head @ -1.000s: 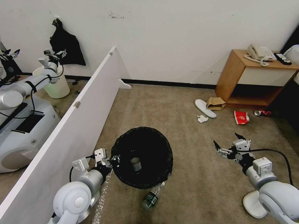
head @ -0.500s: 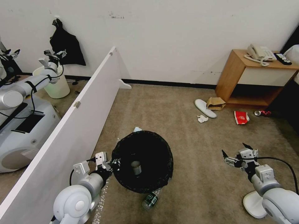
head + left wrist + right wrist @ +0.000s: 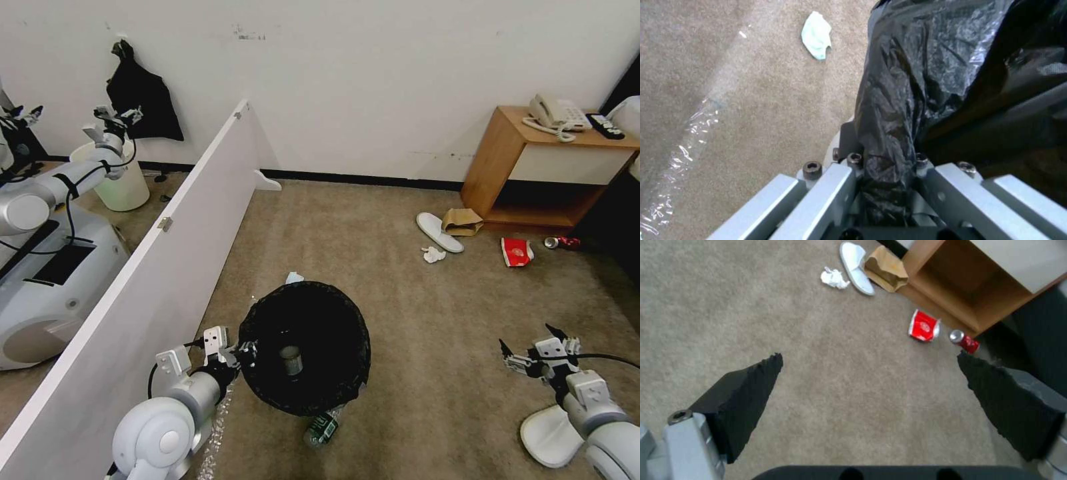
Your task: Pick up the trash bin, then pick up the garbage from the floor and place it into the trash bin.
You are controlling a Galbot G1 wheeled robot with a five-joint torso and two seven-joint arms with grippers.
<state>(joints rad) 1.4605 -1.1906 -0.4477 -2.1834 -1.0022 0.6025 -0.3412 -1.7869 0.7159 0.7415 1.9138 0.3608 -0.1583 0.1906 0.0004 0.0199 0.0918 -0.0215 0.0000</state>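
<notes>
The trash bin point(image 3: 303, 347), lined with a crinkled black bag, hangs in front of me with my left gripper point(image 3: 243, 350) shut on its near-left rim. In the left wrist view the bag's folded edge point(image 3: 889, 160) is pinched between the jaws. A clear object point(image 3: 290, 359) lies inside the bin. A green-labelled bottle point(image 3: 321, 427) pokes out beneath the bin, and a light-blue tissue point(image 3: 293, 277) point(image 3: 817, 35) lies beyond it. My right gripper point(image 3: 533, 347) point(image 3: 869, 373) is open over bare carpet. Farther off lie a slipper point(image 3: 439, 231), brown paper bag point(image 3: 461, 221), white tissue point(image 3: 433, 254), red cup point(image 3: 517, 251) and red can point(image 3: 563, 243).
A white partition board point(image 3: 167, 260) runs along my left, with another robot point(image 3: 47, 267) and a pale bin point(image 3: 123, 183) behind it. A wooden nightstand point(image 3: 540, 167) stands at the far right. Another slipper point(image 3: 550, 437) lies beside my right arm. Clear plastic film point(image 3: 680, 160) lies on the carpet.
The right arm has drawn back toward me and to the right, still open. The bin has shifted nearer, covering more of the bottle and uncovering the light-blue tissue.
</notes>
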